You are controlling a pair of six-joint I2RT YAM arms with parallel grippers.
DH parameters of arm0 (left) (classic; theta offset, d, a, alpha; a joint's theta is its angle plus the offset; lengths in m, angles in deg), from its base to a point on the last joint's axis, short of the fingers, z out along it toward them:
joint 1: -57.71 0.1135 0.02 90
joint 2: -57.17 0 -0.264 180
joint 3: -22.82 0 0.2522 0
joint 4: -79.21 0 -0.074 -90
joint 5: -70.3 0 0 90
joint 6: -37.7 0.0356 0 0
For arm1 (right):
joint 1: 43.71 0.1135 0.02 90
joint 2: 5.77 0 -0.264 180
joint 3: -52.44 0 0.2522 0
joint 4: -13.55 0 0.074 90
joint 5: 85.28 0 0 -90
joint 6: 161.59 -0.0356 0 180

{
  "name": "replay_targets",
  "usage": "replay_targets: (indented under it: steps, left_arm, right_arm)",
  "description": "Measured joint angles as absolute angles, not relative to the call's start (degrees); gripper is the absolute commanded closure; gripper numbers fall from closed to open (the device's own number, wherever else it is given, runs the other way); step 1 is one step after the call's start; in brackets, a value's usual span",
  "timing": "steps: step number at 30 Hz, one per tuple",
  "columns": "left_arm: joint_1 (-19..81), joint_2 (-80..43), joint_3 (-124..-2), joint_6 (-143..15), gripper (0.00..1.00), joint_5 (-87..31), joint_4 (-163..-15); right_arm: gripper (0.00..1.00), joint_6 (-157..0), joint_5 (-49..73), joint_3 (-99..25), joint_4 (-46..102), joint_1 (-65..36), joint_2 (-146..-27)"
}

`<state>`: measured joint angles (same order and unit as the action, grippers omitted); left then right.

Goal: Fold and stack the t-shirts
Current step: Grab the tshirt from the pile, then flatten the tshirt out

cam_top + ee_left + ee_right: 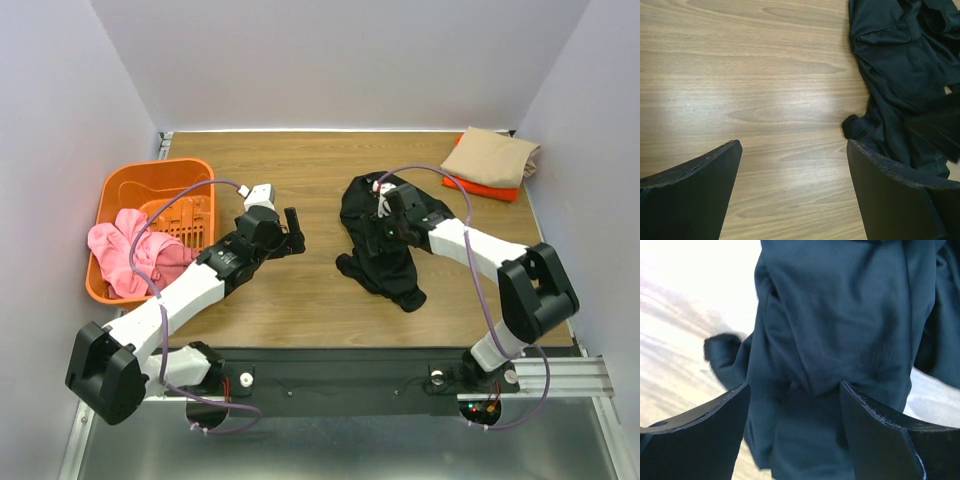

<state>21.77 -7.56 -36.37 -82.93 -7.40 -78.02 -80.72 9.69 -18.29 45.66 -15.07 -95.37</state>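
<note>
A black t-shirt [380, 262] lies crumpled on the wooden table, right of centre; it also shows in the left wrist view [900, 75] and fills the right wrist view [840, 315]. My right gripper [383, 216] [792, 390] is low over its upper part, jaws apart with a ridge of black cloth between them, not pinched. My left gripper [293, 232] [794, 145] stands open over bare wood just left of the shirt, nothing between its fingers. A folded tan t-shirt [490, 155] rests on a folded orange t-shirt [492, 189] at the back right corner.
An orange plastic basket [150, 170] stands at the left edge of the table with pink cloth [125, 250] spilling in it. White walls close in the table on three sides. The arms' bases sit on a black rail [340, 385] along the near edge.
</note>
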Motion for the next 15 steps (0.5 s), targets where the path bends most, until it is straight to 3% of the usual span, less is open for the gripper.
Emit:
replay_targets:
  steps: [15]
  left_arm:
    - [21.7,-2.5,-34.5,-83.3,0.02,-7.2,-77.0]
  right_arm:
    - [0.33,-81.9,-0.8,-22.7,43.3,-14.7,-104.1]
